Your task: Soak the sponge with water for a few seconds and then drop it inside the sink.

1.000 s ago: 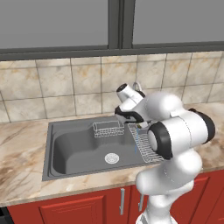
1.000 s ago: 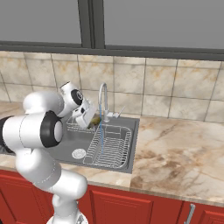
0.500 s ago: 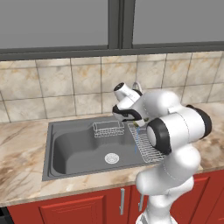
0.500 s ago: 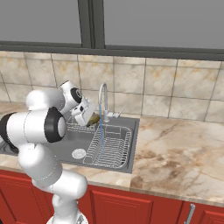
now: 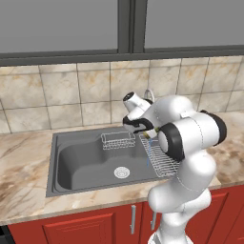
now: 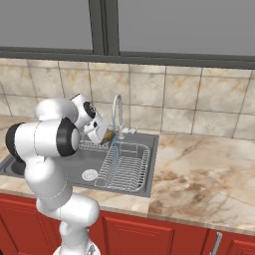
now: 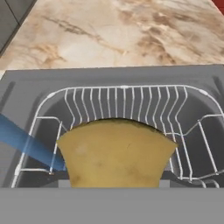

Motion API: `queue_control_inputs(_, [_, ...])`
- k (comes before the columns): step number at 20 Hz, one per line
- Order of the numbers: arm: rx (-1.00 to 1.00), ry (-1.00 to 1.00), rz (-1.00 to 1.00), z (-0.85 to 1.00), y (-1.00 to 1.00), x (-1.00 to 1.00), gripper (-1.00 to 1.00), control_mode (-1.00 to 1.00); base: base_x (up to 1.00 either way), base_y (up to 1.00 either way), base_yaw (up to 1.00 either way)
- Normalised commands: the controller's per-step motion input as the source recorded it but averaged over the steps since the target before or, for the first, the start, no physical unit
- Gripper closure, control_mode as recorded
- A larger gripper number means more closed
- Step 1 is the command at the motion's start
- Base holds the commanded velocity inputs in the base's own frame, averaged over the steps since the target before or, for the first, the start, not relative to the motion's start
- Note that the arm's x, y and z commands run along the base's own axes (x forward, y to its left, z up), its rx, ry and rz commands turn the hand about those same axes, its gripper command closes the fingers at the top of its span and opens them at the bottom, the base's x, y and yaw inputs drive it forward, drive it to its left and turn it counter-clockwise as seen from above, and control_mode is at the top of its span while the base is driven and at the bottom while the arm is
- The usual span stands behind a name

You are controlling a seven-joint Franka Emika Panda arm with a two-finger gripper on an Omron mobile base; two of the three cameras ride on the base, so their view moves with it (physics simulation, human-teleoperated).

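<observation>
To the left of the gripper [image 6: 105,134] lies the open bowl of the large dark grey rectangular metal sink [image 5: 76,162], with its round silver drain [image 5: 121,172] on the floor below and a small wire basket [image 5: 117,138] hanging on the back wall. The gripper itself is closed around the small mustard-yellow sponge with pinched sides [image 7: 116,153], held above the basin. In the hand view the thin pale-blue stream of water [image 7: 26,144] meets the sponge's edge, so the soak looks under way. Just beside the gripper, to the right, the curved silver faucet [image 6: 117,112] rises, and the water falls from it onto the wire dish rack [image 6: 127,165] sitting in the sink's right part. Further right is bare marbled brown stone counter [image 6: 209,169].

The sponge is likely light and soft, squashing under the grip and getting heavier and slicker as it fills; the hold across its narrowed middle seems sound. The free room lies left, over the open bowl; the faucet neck and rack wires crowd the right.
</observation>
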Motion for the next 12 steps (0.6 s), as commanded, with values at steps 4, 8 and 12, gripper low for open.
queue_control_inputs(4, [0.00,0.01,0.08,-0.07,0.00,0.08,1.00,-1.00,0.00,0.00,0.00])
queue_control_inputs(8, [0.00,0.00,0.06,0.00,0.00,0.02,1.00,-1.00,0.00,0.00,0.00])
queue_control_inputs(12, [0.00,0.03,0.07,-0.01,0.00,0.24,1.00,-1.00,0.00,0.00,0.00])
